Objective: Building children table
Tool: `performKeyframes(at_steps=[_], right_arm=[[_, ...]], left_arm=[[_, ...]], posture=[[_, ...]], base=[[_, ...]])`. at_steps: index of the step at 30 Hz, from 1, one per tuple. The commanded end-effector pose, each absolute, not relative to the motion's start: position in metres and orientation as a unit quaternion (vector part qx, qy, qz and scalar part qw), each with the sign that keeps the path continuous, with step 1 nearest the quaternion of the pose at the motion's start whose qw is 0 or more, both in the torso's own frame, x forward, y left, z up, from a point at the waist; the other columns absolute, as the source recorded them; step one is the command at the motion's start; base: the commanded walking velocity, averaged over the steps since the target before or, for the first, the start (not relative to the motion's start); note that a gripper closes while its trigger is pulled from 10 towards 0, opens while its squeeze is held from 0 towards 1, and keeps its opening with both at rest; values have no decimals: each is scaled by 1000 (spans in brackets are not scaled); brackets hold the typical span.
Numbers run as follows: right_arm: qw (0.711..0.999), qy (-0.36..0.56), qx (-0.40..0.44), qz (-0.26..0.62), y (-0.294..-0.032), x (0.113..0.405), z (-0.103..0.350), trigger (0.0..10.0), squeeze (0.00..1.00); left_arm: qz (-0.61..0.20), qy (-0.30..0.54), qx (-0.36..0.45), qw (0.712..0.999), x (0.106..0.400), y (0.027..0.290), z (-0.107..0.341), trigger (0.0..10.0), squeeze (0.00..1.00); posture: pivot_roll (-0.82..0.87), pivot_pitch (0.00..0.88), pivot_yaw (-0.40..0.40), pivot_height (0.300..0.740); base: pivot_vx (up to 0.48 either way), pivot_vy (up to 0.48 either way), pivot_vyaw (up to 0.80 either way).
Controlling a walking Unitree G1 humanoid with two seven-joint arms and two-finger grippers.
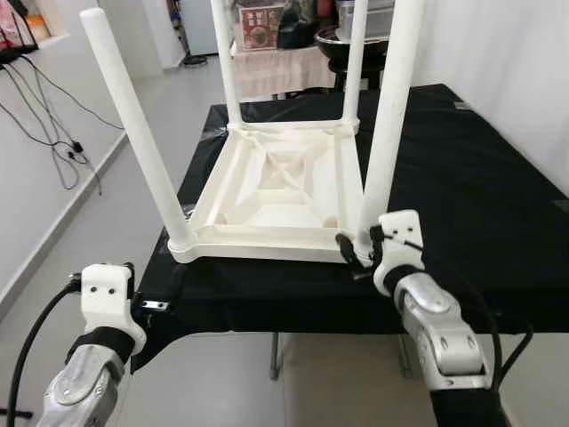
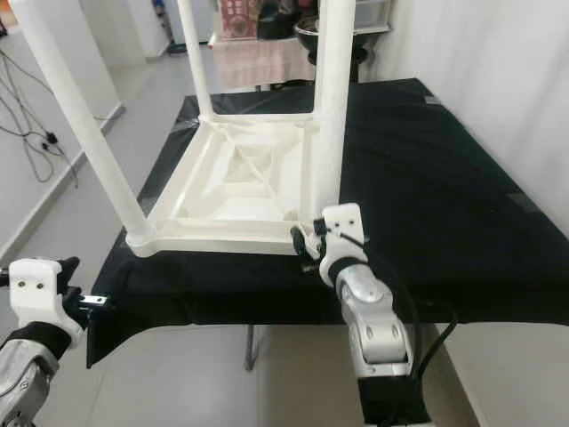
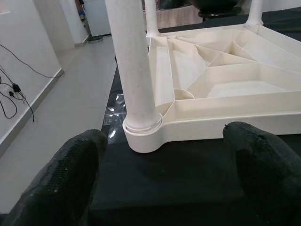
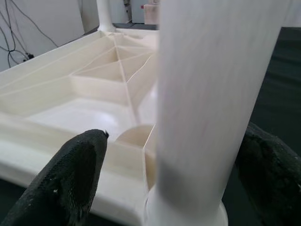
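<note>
A large table covered by a black cloth (image 1: 462, 205) is seen in front of the robot, with grey floor (image 1: 107, 205) on its left. On the cloth, towards its near left part, a white children's table (image 1: 276, 191) is laid upside down, its four legs pointing up. The near right leg (image 1: 387, 116) is straddled at its base by the right gripper (image 1: 360, 253); its black fingers (image 4: 70, 179) are spread on either side of the leg, and contact cannot be confirmed. The left gripper (image 3: 164, 179) is held low off the near left corner of the cloth, its fingers (image 3: 61, 183) spread wide and aimed at the near left leg (image 3: 134, 70), apart from it.
</note>
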State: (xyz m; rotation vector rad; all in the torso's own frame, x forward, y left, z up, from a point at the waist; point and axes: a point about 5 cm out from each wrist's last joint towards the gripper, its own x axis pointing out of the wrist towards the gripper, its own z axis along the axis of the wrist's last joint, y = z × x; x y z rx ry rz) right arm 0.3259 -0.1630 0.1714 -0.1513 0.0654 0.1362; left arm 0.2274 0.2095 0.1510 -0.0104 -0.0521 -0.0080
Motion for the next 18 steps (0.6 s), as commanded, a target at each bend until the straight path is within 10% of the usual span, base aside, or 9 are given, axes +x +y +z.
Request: performKeyframes(at_steps=[1,18], right_arm=[[995,34,-74,63,-163,328,170,10000,0],[993,-31,-65,93,-134,354,202,10000,0]], left_arm=[[0,-24,3,1000,227,215,150,10000,0],[-32,-30,-24,999,230,217,154,10000,0]], posture=[[-41,51,86,740],[-33,68,71,740]], base=[[0,0,0],[0,0,0]])
